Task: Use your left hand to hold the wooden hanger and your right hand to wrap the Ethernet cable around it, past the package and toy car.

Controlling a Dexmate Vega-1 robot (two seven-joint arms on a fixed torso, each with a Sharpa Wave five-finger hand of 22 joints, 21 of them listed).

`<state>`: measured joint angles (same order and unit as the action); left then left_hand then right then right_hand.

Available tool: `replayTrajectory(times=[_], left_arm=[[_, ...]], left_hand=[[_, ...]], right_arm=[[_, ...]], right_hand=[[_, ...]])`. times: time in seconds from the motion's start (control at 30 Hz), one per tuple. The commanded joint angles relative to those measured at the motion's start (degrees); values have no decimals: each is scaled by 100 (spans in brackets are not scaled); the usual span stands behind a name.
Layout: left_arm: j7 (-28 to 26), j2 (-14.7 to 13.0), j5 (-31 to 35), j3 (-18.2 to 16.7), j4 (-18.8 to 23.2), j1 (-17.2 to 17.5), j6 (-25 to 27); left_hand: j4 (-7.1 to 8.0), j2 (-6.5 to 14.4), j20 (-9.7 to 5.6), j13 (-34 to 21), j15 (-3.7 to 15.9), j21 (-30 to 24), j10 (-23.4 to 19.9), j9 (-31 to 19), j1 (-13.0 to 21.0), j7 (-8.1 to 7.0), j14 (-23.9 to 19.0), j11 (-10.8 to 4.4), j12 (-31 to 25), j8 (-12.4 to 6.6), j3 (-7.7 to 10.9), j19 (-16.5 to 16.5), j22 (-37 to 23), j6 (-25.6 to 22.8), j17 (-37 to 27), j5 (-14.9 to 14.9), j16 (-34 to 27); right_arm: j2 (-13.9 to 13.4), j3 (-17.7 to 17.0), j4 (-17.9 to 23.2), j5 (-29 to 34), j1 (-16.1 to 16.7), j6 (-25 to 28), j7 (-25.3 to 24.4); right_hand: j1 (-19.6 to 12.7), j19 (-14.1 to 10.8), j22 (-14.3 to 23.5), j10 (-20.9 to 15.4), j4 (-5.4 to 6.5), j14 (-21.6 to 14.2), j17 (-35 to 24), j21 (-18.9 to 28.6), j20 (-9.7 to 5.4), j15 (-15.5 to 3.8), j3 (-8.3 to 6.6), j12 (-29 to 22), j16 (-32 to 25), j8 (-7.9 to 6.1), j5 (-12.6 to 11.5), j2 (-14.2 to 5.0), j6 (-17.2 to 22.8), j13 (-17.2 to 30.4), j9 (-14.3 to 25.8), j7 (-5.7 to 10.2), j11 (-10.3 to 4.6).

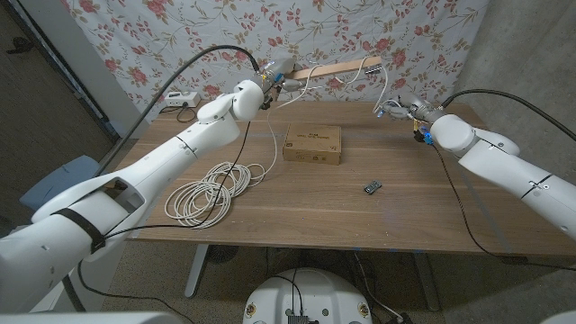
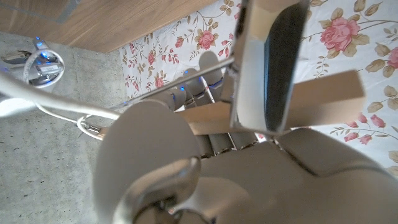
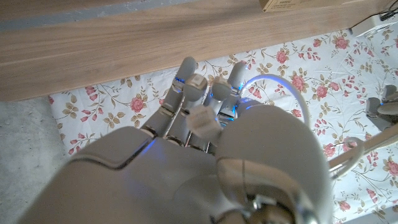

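The left hand (image 1: 274, 76) is raised above the far edge of the tabletop (image 1: 423, 193) and grips one end of the wooden hanger (image 1: 342, 67). In the left wrist view the fingers (image 2: 273, 68) are closed across the flat wooden bar (image 2: 323, 93), so this hand holds it firmly. The hanger's long axis runs almost level, from the left hand toward the robot's right, and its free end comes near to the right hand.

The right hand (image 1: 400, 106) is also in the air, just beside and a little below that free end. Its fingers (image 3: 186, 84) are curled together, and the white Ethernet cable (image 1: 216, 189) seems to pass through them; in the right wrist view a white loop (image 3: 280, 84) goes out from the hand. The hand is probably pinching the cable, but the contact itself is hidden.

From there the cable goes up over the hanger, hangs across the bar, and most of it lies as a loose coil on the tabletop on the left side, under the left arm. The cardboard package (image 1: 312, 144) sits flat near the middle of the tabletop, and the small dark toy car (image 1: 373, 187) is nearer to the robot, well apart from it.

The coming move turns on the bar's direction: the right hand must carry the cable around this level axis, and it is the nearer hand to the free end.
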<state>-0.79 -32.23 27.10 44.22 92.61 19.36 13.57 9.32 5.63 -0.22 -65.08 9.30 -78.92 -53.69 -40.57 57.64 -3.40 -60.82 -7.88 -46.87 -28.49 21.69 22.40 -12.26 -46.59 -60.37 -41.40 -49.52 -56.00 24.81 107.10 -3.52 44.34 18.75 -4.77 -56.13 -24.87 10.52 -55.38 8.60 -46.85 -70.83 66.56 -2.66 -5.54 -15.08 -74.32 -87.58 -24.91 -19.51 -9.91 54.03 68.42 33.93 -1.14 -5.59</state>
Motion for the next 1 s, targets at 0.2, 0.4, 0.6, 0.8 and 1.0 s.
replayTrajectory(times=[0.2, 0.4, 0.6, 0.8, 1.0], left_arm=[[-377, 115, -198, -156, -83, 125, -73], [-1043, 360, -305, -346, -121, 346, 192], [-1332, 537, -298, -310, -191, 341, 516], [-1368, 597, -435, -261, -298, 269, 533], [-1373, 747, -882, -423, -331, 283, 655]], left_hand=[[-10, 27, 18, -21, 5, -54, -53, -39, 77, -256, -84, 17, 2, -41, -30, 4, -62, -292, -53, 21, -11], [-36, 67, 33, -63, -12, -172, -89, -19, 110, -209, -120, 38, -33, -28, -58, -6, -130, -300, -229, 51, -121], [-61, 90, 36, -101, -22, -279, -108, -52, 152, -162, -127, 62, -60, -31, -91, -7, -150, -277, -438, 92, -228], [-69, 101, 33, -97, -36, -358, -128, -33, 183, -125, -149, 74, -64, -27, -94, 37, -183, -309, -560, 110, -290], [-70, 111, 37, -106, -27, -404, -148, -41, 212, -75, -154, 88, -76, -22, -85, 48, -204, -302, -678, 122, -341]], right_arm=[[-115, -16, 614, 77, 148, -5, 230], [-110, 162, 747, 118, 27, 24, 570], [-72, 326, 843, 221, -105, -35, 831], [-39, 464, 898, 330, -236, -43, 1087], [17, 544, 801, 306, -306, -130, 1305]], right_hand=[[-59, -27, 16, -13, -4, -33, -4, 48, -541, -654, -24, -114, -12, -36, 12, -3, 48, 105, 3, -27, -53], [-64, -28, 15, -27, -4, -39, -3, 58, -529, -654, -28, -102, -12, -34, 22, -4, 56, 53, -10, -36, -54], [-67, -29, 15, -2, -4, -46, -3, 67, -511, -655, -34, -124, -13, -24, 31, -7, 69, 73, -39, -46, -22], [-65, -24, 16, -19, 0, -44, -4, 79, -503, -652, -41, -111, -12, -20, 47, -11, 77, 30, -56, -67, -24], [-63, -17, 15, -18, 2, -41, -2, 87, -500, -652, -48, -109, -9, -23, 60, -14, 78, 17, -54, -73, -17]])
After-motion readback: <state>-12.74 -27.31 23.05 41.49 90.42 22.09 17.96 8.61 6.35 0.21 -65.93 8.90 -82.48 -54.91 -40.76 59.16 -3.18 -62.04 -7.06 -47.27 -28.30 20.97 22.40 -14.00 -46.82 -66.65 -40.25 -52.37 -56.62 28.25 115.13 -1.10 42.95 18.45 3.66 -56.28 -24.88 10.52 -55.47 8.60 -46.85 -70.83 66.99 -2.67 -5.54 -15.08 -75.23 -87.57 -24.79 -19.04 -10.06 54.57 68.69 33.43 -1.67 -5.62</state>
